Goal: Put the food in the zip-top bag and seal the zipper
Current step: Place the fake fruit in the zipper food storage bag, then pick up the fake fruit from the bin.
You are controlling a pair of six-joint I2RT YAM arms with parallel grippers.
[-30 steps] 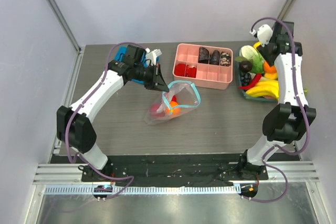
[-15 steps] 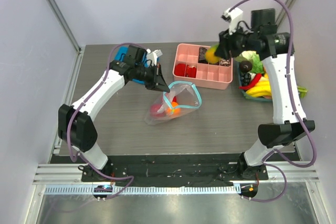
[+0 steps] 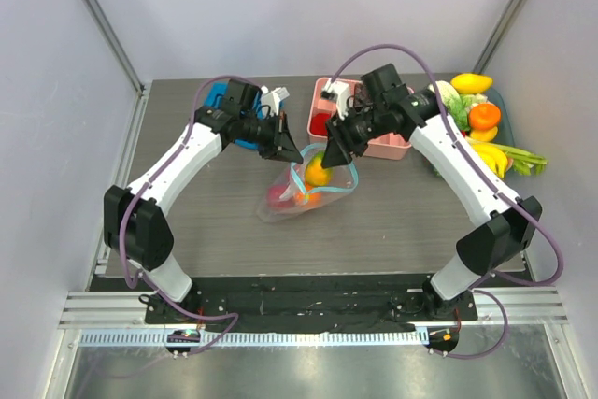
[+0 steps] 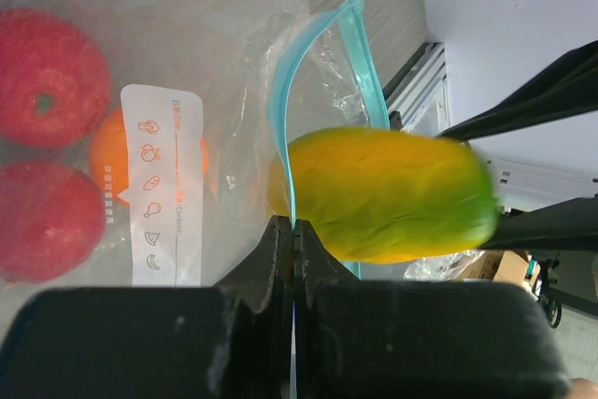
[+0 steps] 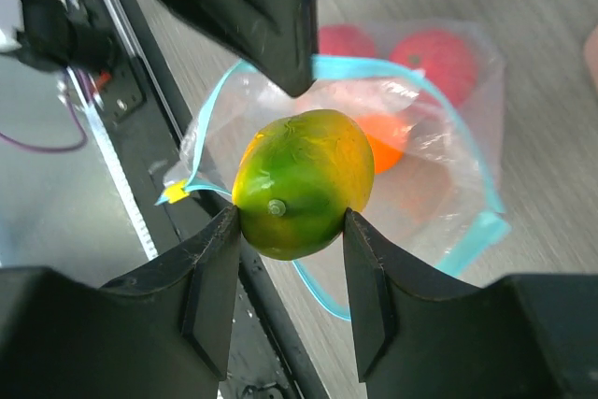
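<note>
Two grippers are meeting at the zip-top bag (image 3: 273, 205). The left gripper (image 4: 293, 231) is clenched, pinching the teal zipper (image 4: 278, 109) at the bag's mouth and holding that edge up. The right gripper (image 5: 291, 220) is grasping a yellow-green mango-like piece (image 5: 304, 179), one finger pressing each side, directly over the bag's gaping mouth. Cannot tell whether the piece is touching the plastic. Inside the bag, two red round pieces (image 4: 51, 72) and an orange (image 4: 105, 151) are lying by the white label (image 4: 161, 184). Just beyond the bag, a pink tray (image 3: 397, 145) is sitting. Well right of the bag, more toy produce (image 3: 481, 117) is lying heaped.
</note>
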